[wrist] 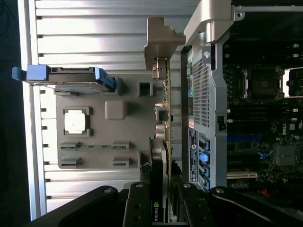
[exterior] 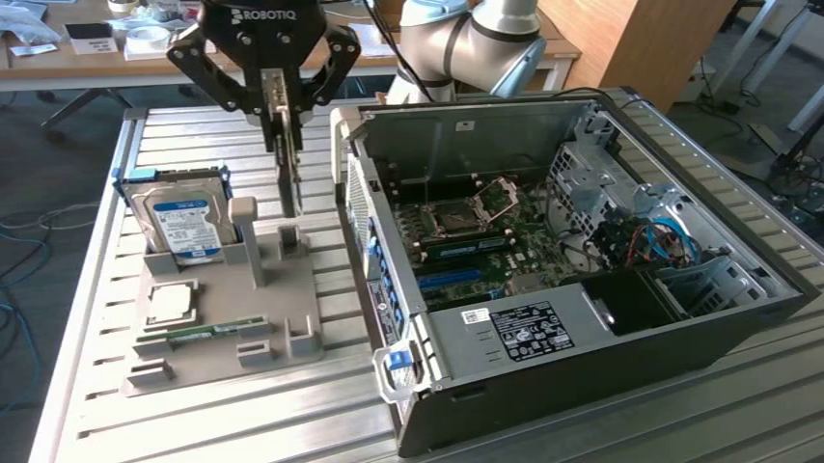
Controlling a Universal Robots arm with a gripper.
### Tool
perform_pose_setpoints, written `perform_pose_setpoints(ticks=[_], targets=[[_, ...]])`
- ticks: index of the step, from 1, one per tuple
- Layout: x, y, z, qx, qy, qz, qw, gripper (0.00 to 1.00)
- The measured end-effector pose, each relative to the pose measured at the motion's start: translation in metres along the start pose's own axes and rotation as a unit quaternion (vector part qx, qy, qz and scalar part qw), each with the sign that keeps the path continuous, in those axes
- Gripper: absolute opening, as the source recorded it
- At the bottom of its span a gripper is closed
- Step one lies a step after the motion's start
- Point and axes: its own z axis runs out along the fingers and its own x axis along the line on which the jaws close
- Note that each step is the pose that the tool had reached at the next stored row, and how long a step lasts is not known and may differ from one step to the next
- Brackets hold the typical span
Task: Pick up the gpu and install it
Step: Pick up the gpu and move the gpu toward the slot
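**Gripper (exterior: 284,121) clamped on the gpu (exterior: 291,178) above the grey holder tray (exterior: 206,365).**
Its body reads ROBOTIQ; the card, bearing an NVIDIA logo, hangs upright over the tray's edge nearest the open computer case (exterior: 618,378).

"ROBOTIQ" is printed on the pincer (exterior: 286,137), and an NVIDIA mark on the gpu (wrist: 157,163).

We look over a silver worktop of ribbed, slotted aluminium (exterior: 91,405), where bright light glares off the ridges. Behind it, at the exterior view's upper left, stands a long pale wooden desk (exterior: 91,66) scattered with white papers (exterior: 29,40). A light brown wooden panel (exterior: 631,43) rises at the exterior view's upper right. Beside the worktop we see grey floor (exterior: 39,145), with pale blue cables (exterior: 19,236) trailing over it.
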Motion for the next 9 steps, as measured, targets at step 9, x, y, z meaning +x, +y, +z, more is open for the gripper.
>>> perform_pose_setpoints(ticks=[9], targets=[[-0.024,0.0019,0.0006,-0.0002,0.0000,0.000,1.0000,0.27]])
